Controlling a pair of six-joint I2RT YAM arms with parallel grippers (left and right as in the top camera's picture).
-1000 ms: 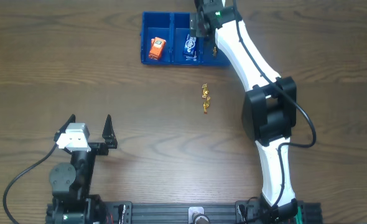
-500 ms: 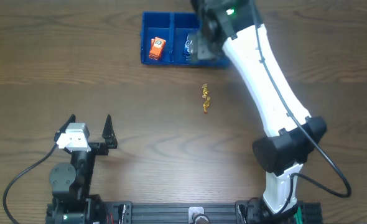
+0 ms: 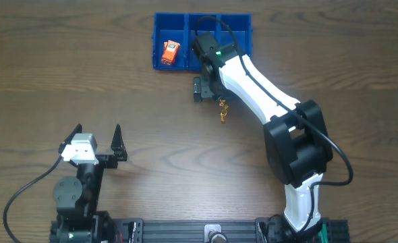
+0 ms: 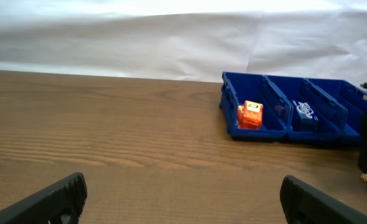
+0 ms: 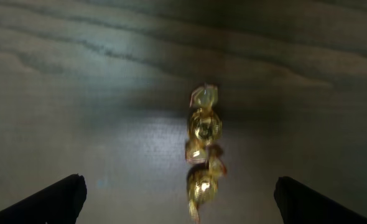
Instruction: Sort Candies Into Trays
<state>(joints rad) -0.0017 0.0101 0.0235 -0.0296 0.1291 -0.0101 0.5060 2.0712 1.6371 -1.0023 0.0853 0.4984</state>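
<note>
The right arm is standing up from its base at the lower right of the overhead view, bending at its dark elbow and slanting up and left across the wooden table (image 3: 50, 67) toward the top centre. Its right gripper (image 3: 204, 90) is hanging nose-down just below the blue tray (image 3: 185, 16), with its fingers spread wide apart and gripping nothing. In its wrist view, two gold candies (image 5: 203, 124) are lying end to end on the wood between the fingers, their wrappers touching. The left arm is sitting folded over its base at the lower left. The left gripper (image 3: 98, 131) is pointing up the picture with its fingers also wide apart and nothing between them. In the tray, an orange candy (image 3: 171, 52) is sitting in the left compartment, and a blue candy (image 4: 305, 109) is lying in the middle one.
</note>
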